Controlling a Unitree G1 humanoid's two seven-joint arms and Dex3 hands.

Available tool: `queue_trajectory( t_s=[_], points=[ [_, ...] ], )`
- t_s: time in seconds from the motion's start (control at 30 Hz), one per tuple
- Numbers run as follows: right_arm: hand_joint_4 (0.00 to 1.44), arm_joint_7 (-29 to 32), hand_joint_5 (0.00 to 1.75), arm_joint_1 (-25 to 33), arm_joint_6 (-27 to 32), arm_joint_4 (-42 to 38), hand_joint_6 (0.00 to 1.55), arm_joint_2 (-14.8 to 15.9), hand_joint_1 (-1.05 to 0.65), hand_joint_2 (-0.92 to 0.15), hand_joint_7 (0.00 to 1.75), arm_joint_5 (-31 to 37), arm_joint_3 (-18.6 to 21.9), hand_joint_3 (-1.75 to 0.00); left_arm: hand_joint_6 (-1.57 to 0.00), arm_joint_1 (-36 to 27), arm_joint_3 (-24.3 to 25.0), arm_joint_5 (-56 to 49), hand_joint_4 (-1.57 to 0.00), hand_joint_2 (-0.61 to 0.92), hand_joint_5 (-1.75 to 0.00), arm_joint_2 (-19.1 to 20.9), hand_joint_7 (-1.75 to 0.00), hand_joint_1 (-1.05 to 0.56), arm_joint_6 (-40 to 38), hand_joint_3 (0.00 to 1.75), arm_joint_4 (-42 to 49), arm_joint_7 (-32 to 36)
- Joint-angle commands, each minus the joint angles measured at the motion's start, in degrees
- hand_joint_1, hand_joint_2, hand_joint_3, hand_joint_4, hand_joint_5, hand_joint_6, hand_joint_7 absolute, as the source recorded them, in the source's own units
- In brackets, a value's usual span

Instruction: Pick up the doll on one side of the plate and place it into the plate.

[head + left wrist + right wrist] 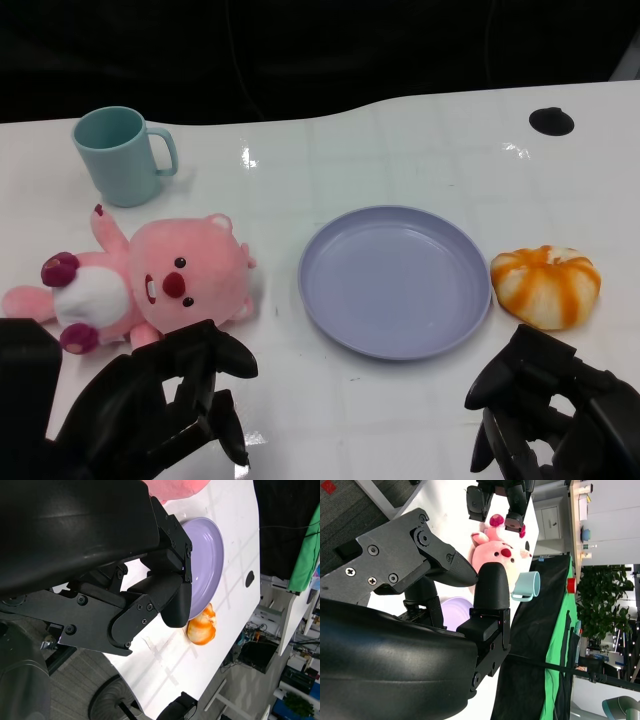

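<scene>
head view showed me nothing was done yet: the pink doll (150,285) lay beside the empty plate (395,280), untouched, with my left hand (170,400) and right hand (550,410) both empty, fingers nearly closed.

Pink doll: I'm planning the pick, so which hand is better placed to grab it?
Left. The left hand hovers nearly closed right by the pink doll; the right hand is across the plate.

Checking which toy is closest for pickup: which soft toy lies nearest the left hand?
The pink doll, left of the plate, just beyond the left hand. The orange-and-white toy lies across the plate, near the right hand.
</scene>
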State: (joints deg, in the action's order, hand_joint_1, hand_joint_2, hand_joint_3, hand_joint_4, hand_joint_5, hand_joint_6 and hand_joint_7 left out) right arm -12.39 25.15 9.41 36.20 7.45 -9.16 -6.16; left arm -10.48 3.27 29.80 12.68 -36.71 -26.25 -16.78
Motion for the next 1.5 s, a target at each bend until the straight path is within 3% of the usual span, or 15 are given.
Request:
queue_trajectory(
  t_s=[0.03, 0.27, 0.37, 0.5, 0.87, 0.93, 1.1, 1.3, 1.5],
  points=[
    [0.62, 0.0, 1.74, 0.0, -0.8, 0.0, 0.5, 0.5, -0.25, -0.62, 1.54, 0.2, 0.3, -1.13, -0.67, 0.0, 0.4, 0.0, -0.77, 0.63, -1.75, 0.5, -1.54, -0.12, 0.6, 1.09, 0.2, -0.7],
    [0.62, 0.2, 1.74, 0.0, -0.4, 0.1, 0.49, 0.6, -0.25, -0.61, 1.53, 0.4, 0.3, -1.13, -0.7, -0.5, 0.7, 0.0, -0.74, 0.63, -1.74, -0.2, -1.44, -0.11, 4.1, 1.11, 0.7, -1.1],
    [0.61, 0.0, 1.75, -0.1, -0.5, 0.0, 0.49, 0.6, -0.25, -0.61, 1.54, 0.2, 0.3, -1.14, -0.69, -0.5, 2.1, 2.1, -0.71, 0.55, -1.61, -1.3, -1.3, -0.15, 6.1, 1.2, 1.4, -2.7],
    [0.61, 0.0, 1.75, 0.0, -0.7, -0.1, 0.49, 0.5, -0.25, -0.61, 1.55, 0.1, 0.2, -1.14, -0.69, -0.8, 2.6, 1.8, -0.67, 0.52, -1.52, -1.6, -1.17, -0.19, 8.6, 1.16, 1.3, -3.1],
    [0.62, 0.1, 1.75, 0.3, -1.0, -0.3, 0.49, 0.4, -0.24, -0.6, 1.55, 0.3, 0.1, -1.15, -0.5, -1.4, 2.1, -7.2, -0.39, 0.89, -0.97, -0.4, -0.42, -0.41, 24.7, 0.23, 1.2, -4.2],
    [0.62, 0.3, 1.75, 0.2, -0.8, -0.3, 0.49, 0.4, -0.24, -0.6, 1.55, 0.4, 0.1, -1.15, -0.46, -0.9, 2.1, -10.2, -0.29, 0.9, -0.95, 0.5, -0.34, -0.45, 28.4, 0.13, 2.1, -4.7],
    [0.62, 0.7, 1.75, -0.2, -0.4, -0.2, 0.49, 0.2, -0.23, -0.6, 1.55, 0.5, -0.2, -1.16, -0.38, 0.9, 2.6, -18.2, -0.14, 0.92, -0.84, 3.6, -0.2, -0.55, 36.4, 0.03, 4.4, -4.7],
    [0.62, 1.0, 1.75, -0.6, -0.5, -0.4, 0.48, 0.1, -0.22, -0.61, 1.56, 0.9, -0.8, -1.16, -0.31, 2.9, 4.0, -27.1, -0.03, 0.92, -0.74, 7.9, -0.1, -0.56, 39.2, 0.01, 4.6, -3.1],
    [0.62, 1.0, 1.75, -0.4, -0.4, -0.3, 0.48, 0.0, -0.23, -0.6, 1.56, 0.5, -0.9, -1.16, -0.19, 5.2, 3.7, -42.2, 0.0, 0.92, -0.45, 15.0, -0.01, -0.65, 40.9, 0.04, 4.3, -1.4]
  ],
)
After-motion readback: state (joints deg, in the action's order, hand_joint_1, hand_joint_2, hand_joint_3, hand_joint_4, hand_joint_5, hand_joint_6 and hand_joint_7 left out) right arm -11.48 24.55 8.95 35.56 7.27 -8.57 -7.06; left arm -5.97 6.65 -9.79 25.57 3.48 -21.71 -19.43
